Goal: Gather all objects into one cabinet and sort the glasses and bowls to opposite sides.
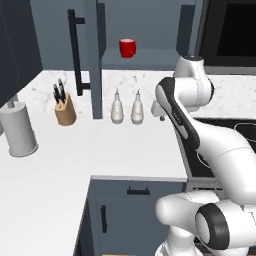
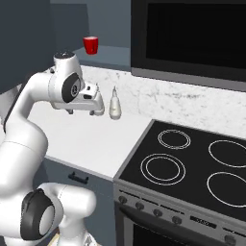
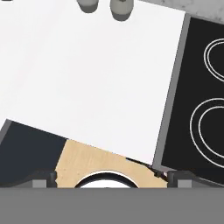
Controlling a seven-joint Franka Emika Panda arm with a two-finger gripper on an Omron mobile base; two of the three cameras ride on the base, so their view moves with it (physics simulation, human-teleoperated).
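Where the slate cabinet [image 1: 95, 60] stands open above the counter, you see the red mug [image 1: 127, 48] alone on its inner shelf, upright, set toward the back, with bare shelf on both sides of it. From the right base view the same mug [image 2: 91, 45] sits in the shadowed recess, and the cabinet's left part is cut off by the frame. You cannot tell from either side which way its handle points.

The open door stands edge-on in the left base view, its long black bar handle [image 1: 75, 52] facing left, and it hides whatever lies behind it on the shelf.

Below the mug, two white soap bottles [image 1: 127, 107] stand side by side against the marble backsplash, just apart from each other. The gripper covers one of them in the right base view. Left of the door you have a wooden knife block [image 1: 65, 108] and, nearer the counter's edge, a paper towel roll [image 1: 18, 129].

The white counter [image 1: 130, 150] in front of the bottles is bare out to its front edge, and the black cooktop [image 2: 192, 163] borders it on the right.

The gripper [image 3: 112, 177] points down over the counter's front edge, its dark fingertips [image 3: 46, 177] spread wide apart with nothing between them; the hand view looks past them to the pale floor below.
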